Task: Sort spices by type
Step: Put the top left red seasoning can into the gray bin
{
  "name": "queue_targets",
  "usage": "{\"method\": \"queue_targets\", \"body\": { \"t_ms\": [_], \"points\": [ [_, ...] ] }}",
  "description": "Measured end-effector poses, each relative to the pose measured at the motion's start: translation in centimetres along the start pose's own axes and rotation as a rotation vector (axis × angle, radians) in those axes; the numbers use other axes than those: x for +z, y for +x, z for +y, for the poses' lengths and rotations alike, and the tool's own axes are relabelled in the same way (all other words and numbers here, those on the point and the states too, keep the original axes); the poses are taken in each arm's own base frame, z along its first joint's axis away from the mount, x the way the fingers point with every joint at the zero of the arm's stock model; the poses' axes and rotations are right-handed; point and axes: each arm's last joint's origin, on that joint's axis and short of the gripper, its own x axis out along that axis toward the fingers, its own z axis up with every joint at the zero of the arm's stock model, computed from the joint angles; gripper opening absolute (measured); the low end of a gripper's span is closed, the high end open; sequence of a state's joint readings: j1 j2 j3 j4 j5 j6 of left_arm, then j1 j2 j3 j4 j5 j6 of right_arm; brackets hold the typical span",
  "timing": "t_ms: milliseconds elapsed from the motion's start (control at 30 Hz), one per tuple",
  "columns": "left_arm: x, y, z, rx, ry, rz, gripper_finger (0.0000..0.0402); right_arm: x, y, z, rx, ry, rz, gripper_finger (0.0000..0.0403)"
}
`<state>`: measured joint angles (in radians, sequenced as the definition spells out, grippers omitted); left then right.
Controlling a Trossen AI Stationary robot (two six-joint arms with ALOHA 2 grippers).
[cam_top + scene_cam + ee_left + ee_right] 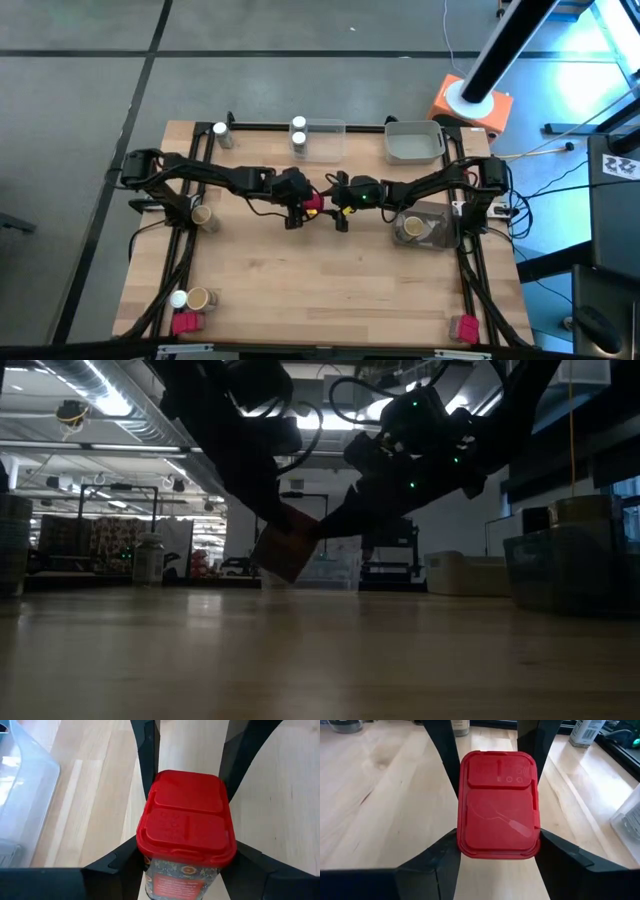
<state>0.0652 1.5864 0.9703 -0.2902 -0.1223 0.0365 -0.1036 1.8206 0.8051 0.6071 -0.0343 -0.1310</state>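
Observation:
One red-lidded boxy packet [313,205] hangs above the table's middle, between my two grippers, which meet there from left and right. My left gripper [303,206] is shut on it, and so is my right gripper [332,205]. In the low view the packet [290,547] is tilted and clear of the table. The left wrist view shows its red flip lid [187,817] and the patterned label below. The right wrist view shows a red face with an embossed spoon [499,805]. In each wrist view the other gripper's fingers enter from the top. My left gripper pinches the packet between its two fingers, on the two side walls just under the lid's rim [141,851]. The fingers slant down from the table's left. The packet is lifted clear and tilted. My right gripper pinches the same packet between its two fingers, on the two side edges of the red face [461,837]. The fingers slant down from the table's right. The packet is clear of the table.
A clear tray [325,150] with two white-lidded jars and a grey tray [415,148] stand at the far edge, and a white-lidded jar [220,131] at the far left. Tan jars stand at left [203,215] and in the right tray [410,228]. More spices stand at both near corners [186,322] [464,328].

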Motion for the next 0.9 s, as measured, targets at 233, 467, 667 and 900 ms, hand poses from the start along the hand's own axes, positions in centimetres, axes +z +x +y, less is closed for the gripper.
{"method": "queue_targets", "body": {
  "t_ms": [233,467,667,900],
  "points": [
    [0.0,0.5,0.0,0.000,-0.001,-0.001,0.0210,0.1,0.0,0.0,0.003,0.003,-0.008,0.0219],
    [0.1,1.2,-0.1,-0.005,-0.008,-0.018,0.0210,0.0,0.0,0.0,0.009,0.009,-0.008,0.0218],
    [0.2,1.7,-0.2,-0.013,-0.020,-0.039,0.0211,0.0,0.0,0.0,0.011,0.010,0.000,0.0218],
    [0.2,2.2,0.5,-0.050,-0.056,-0.045,0.0211,0.0,0.0,0.0,0.010,0.015,-0.002,0.0218]
  ]
}}
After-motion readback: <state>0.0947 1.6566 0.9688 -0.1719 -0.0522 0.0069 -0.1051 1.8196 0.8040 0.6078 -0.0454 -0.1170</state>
